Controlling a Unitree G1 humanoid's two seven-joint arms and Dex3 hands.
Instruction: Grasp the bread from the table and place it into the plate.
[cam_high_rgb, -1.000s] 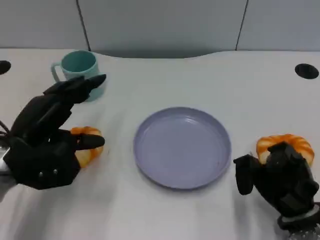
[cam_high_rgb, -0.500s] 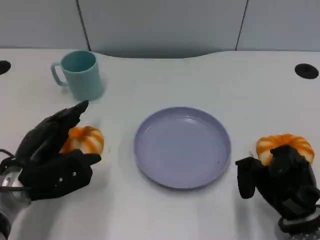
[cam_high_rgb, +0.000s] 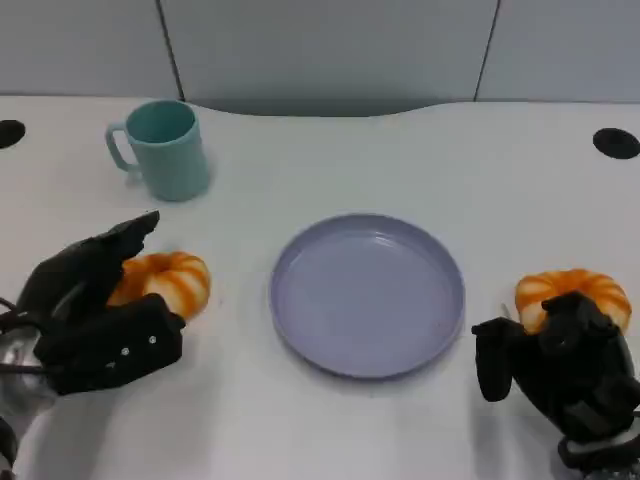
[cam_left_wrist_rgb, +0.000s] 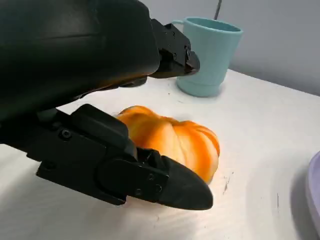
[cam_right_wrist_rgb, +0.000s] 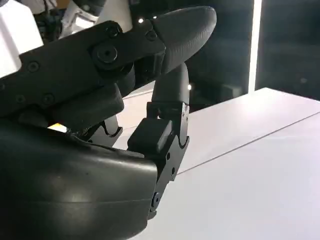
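Note:
An orange bread roll (cam_high_rgb: 165, 280) lies on the white table, left of the lilac plate (cam_high_rgb: 367, 295). My left hand (cam_high_rgb: 95, 320) is low beside it, its fingers reaching over the roll's left part and its thumb along the near side. In the left wrist view the roll (cam_left_wrist_rgb: 175, 140) rests on the table between the fingers above and the thumb below, with a gap under the upper fingers of my left hand (cam_left_wrist_rgb: 85, 55). A second orange roll (cam_high_rgb: 572, 293) lies right of the plate, just beyond my right hand (cam_high_rgb: 560, 365), whose fingers (cam_right_wrist_rgb: 165, 125) are curled in with nothing in them.
A teal cup (cam_high_rgb: 165, 150) stands at the back left, beyond the left roll, and the left wrist view shows this cup (cam_left_wrist_rgb: 207, 55) too. Two dark round holes (cam_high_rgb: 615, 142) mark the table's far corners. A grey wall runs behind the table.
My left hand has come down and drawn back toward me, from raised above the roll to low around it. The right hand has stayed where it was.

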